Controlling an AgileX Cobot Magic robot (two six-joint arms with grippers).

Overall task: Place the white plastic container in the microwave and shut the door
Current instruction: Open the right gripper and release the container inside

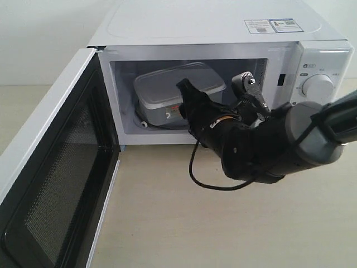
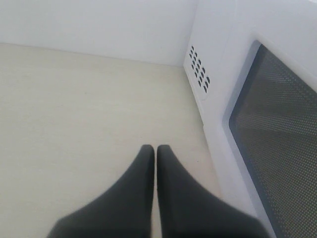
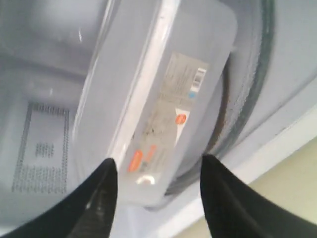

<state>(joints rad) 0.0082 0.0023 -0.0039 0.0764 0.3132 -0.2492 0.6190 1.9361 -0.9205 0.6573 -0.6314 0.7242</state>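
Door (image 1: 56,184) is hanging fully open at the near left, black mesh inner face showing, swung out over the bare table (image 1: 195,223). Left end effector (image 2: 155,153) is hovering over the table just outside that door, fingers pressed together, nothing between them; the left wrist view is catching the door's outer window and a patch of vent slots (image 2: 199,69) on the microwave's side. Right arm is reaching in from the right with a black cable (image 1: 195,173) looping beneath it. Right end effector (image 1: 213,81) is sitting at the cavity mouth with fingers part open. In the right wrist view the tips (image 3: 106,171) are flanking the near end of the white plastic container (image 3: 163,84); can't tell if they're touching it, but they're not clamping it. Container (image 1: 167,89) is lying inside the microwave (image 1: 223,22) on the glass turntable (image 3: 247,99), lid on, label (image 3: 173,119) facing the opening. Round dial (image 1: 319,86) is showing on the right panel and stickers (image 1: 270,25) on the top, furthest back.
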